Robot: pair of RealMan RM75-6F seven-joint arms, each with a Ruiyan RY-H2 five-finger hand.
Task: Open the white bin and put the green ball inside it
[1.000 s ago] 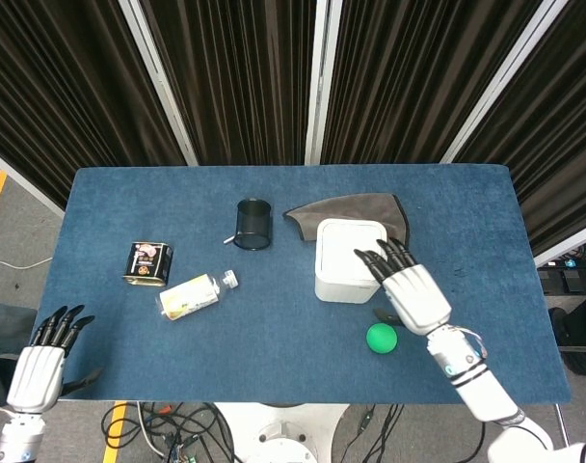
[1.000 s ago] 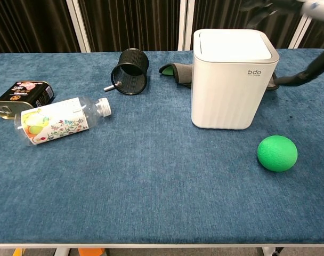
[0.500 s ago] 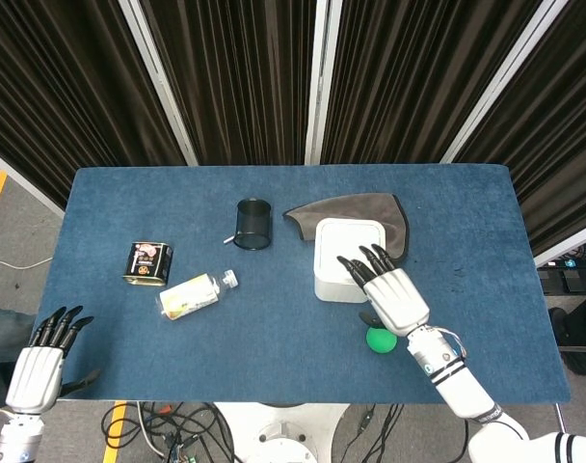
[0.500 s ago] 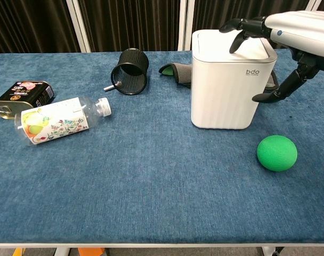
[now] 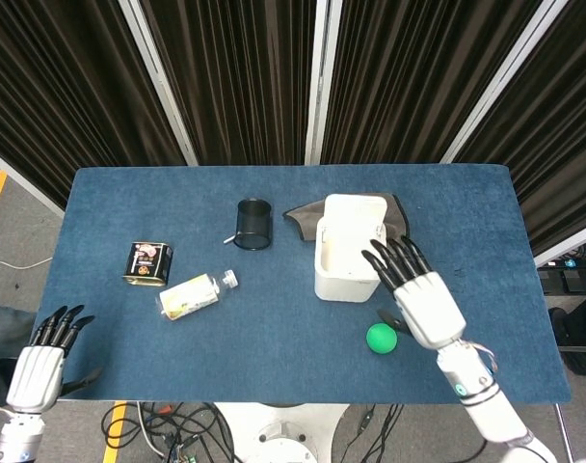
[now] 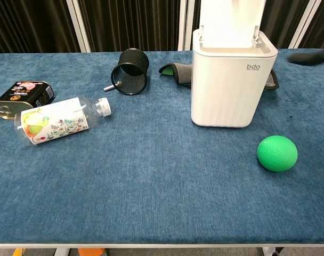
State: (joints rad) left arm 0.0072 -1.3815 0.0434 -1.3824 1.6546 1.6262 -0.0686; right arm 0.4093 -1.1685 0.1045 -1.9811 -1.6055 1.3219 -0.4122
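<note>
White bin: smooth plastic box, ribbed sides, lid flipped upright. Green ball: fuzzy sphere, sits on surface just in front-right of bin, apart from it. Right hand hovers to the right of bin, fingers spread, holding nothing. Left hand off surface's corner, fingers apart, empty. Surface blue carpet-like felt; dark pleated curtains behind.

You have one bin, one ball and one cloth. There's also one cup, one bottle and one tin. Two hands show.
</note>
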